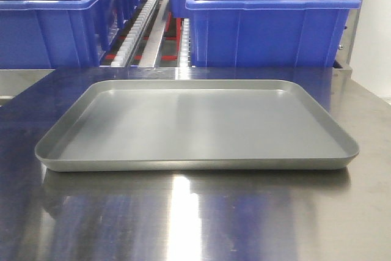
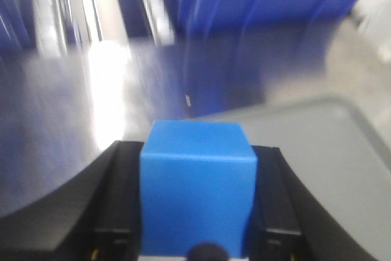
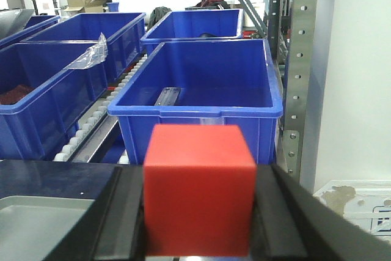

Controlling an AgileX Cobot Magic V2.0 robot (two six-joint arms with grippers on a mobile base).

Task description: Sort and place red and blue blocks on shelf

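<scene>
My left gripper (image 2: 197, 203) is shut on the blue block (image 2: 197, 181), held between its black fingers above the steel table, with the grey tray's corner (image 2: 317, 145) to the right; that view is blurred. My right gripper (image 3: 198, 206) is shut on the red block (image 3: 198, 187), held above the table facing a blue bin. The grey tray (image 1: 195, 163) lies empty on the steel table in the front view, where my left gripper and the blue block show blurred at the top left edge. The tray's corner also shows at the lower left of the right wrist view (image 3: 36, 218).
Large blue plastic bins (image 1: 269, 16) (image 1: 49, 16) stand behind the table on a roller rack (image 1: 143, 22). In the right wrist view, several blue bins (image 3: 208, 90) sit on the rollers, with a perforated metal upright (image 3: 299, 71) and white wall to the right.
</scene>
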